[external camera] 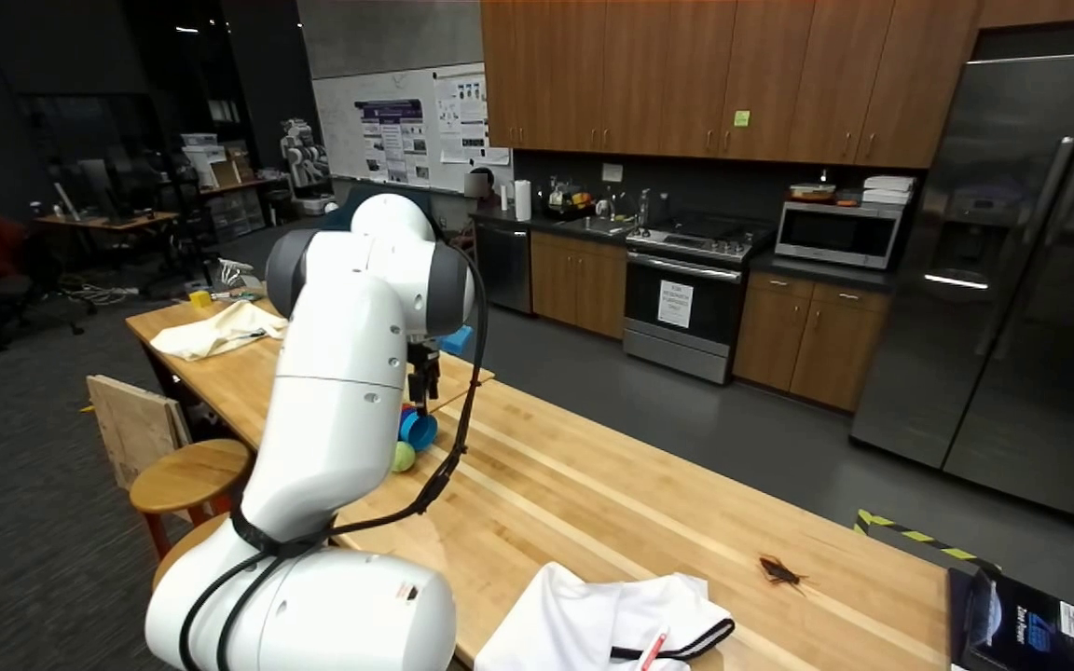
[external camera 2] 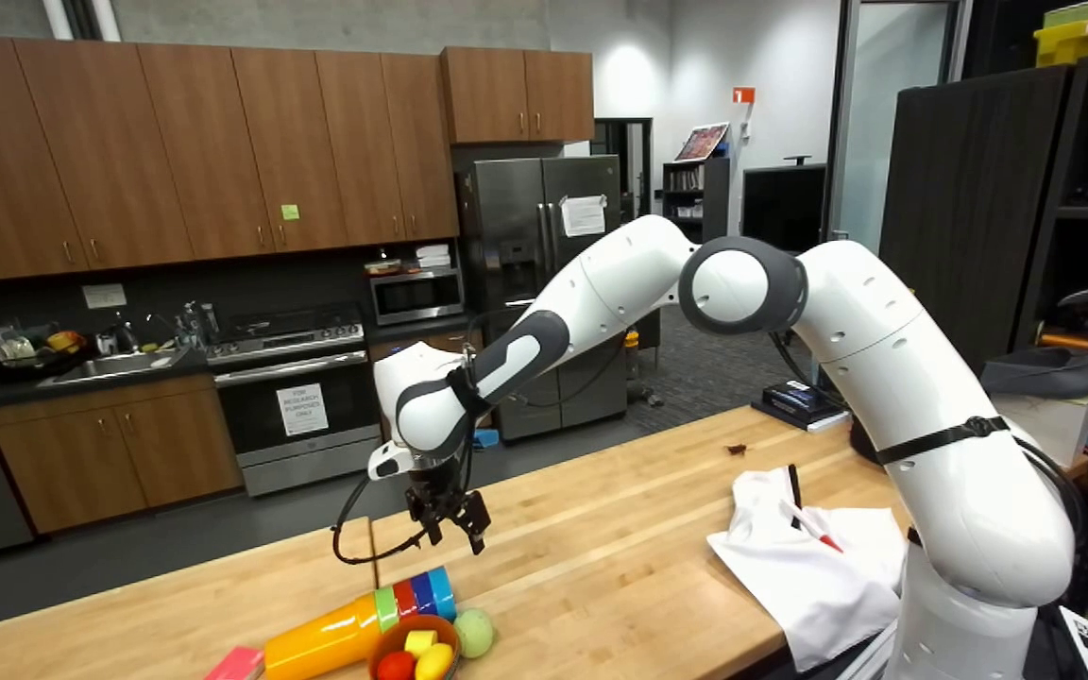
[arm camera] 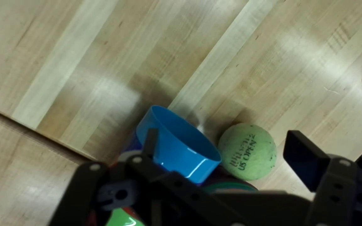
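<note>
One hand [arm camera: 222,139] agape above blue cup [arm camera: 181,144]

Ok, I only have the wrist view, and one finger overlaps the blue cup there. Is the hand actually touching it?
Observer: No. In an exterior view the open hand is apart from the blue cup, with tabletop showing between them.
Operator: Good. My picture cuts off at green along that row. What comes after it?
Observer: Past the green band, an exterior view shows a long orange stretch.
Operator: And near the tennis ball, is anything else hidden from me?
Observer: Yes. In an exterior view, a bowl beside the tennis ball holds one red piece and two yellow pieces.
</note>
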`<state>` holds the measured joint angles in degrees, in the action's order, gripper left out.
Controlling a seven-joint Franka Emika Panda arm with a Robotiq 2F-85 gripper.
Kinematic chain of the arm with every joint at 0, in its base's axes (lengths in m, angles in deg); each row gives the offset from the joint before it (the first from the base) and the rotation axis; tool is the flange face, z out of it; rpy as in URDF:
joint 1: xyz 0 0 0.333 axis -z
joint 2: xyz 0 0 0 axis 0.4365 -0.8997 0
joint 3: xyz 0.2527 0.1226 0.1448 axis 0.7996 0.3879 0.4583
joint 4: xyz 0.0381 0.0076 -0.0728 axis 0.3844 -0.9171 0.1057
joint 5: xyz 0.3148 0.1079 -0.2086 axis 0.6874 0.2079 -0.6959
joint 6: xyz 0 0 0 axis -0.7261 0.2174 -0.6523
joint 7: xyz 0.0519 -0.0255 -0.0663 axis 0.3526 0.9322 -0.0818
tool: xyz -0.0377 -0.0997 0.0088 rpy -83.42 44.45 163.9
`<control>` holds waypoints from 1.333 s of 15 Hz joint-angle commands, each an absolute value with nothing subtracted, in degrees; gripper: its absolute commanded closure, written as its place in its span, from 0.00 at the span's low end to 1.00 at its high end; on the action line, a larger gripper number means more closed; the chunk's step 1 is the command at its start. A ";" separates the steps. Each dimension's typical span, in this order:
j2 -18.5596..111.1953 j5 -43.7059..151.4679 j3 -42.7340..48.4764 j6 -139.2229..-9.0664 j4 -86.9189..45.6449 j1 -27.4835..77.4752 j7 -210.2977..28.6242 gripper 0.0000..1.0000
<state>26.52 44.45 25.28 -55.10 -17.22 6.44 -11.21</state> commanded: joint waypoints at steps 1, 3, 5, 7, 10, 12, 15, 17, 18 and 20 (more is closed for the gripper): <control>26.36 44.55 25.10 -54.90 -16.84 6.20 -11.18 0.00; 26.36 44.55 25.11 -54.91 -16.85 6.19 -11.18 0.00; 26.74 44.01 25.38 -57.86 -19.55 4.53 -13.86 0.00; 27.78 44.46 26.06 -61.36 -23.27 3.64 -16.26 0.00; 29.79 43.07 26.17 -67.05 -29.32 0.96 -24.21 0.00; 32.67 41.57 26.11 -68.29 -33.93 -0.84 -29.85 0.00; 36.17 39.35 26.11 -69.41 -39.80 -2.46 -39.68 0.00; 38.66 37.87 26.23 -69.75 -44.46 -2.57 -45.75 0.00; 39.86 36.65 26.00 -69.75 -46.29 -2.57 -48.82 0.00; 41.95 34.45 26.35 -68.46 -48.58 -2.61 -53.63 0.00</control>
